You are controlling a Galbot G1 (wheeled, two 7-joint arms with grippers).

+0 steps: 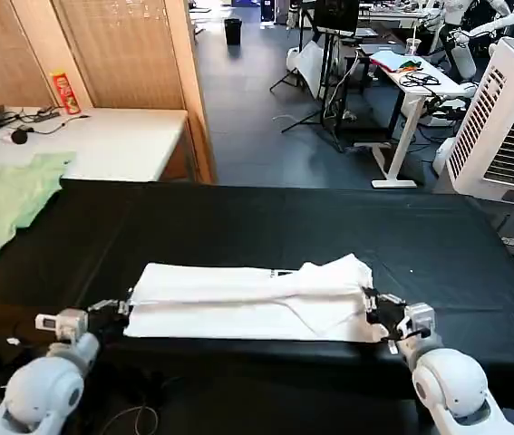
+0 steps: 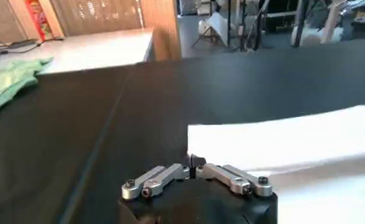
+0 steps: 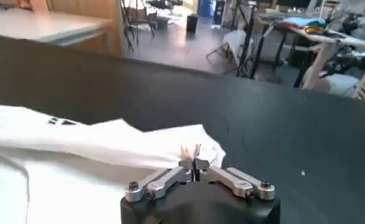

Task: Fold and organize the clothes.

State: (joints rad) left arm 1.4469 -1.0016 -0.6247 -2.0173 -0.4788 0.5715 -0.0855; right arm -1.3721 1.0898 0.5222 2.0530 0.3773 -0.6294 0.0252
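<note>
White T-shirt (image 1: pixel 249 301) laid folded lengthwise on black table (image 1: pixel 238 227), stretched between both grippers. Left gripper (image 1: pixel 119 310) closed, pinched on shirt's left end edge. Right gripper (image 1: pixel 373 306) closed, cloth tuft clamped between fingertips at shirt's right end.

High head view (wrists table-level)

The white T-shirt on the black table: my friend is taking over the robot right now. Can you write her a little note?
Left gripper: shut at the near left end of the white T-shirt.
Right gripper: shut on the shirt's near right end, cloth pinched between its fingers.
The shirt lies as a long folded strip across the black table.
Done: lengthwise folding.
Left: probably folding it shorter and setting it tidy.
The pale green garment isn't part of the job.
</note>
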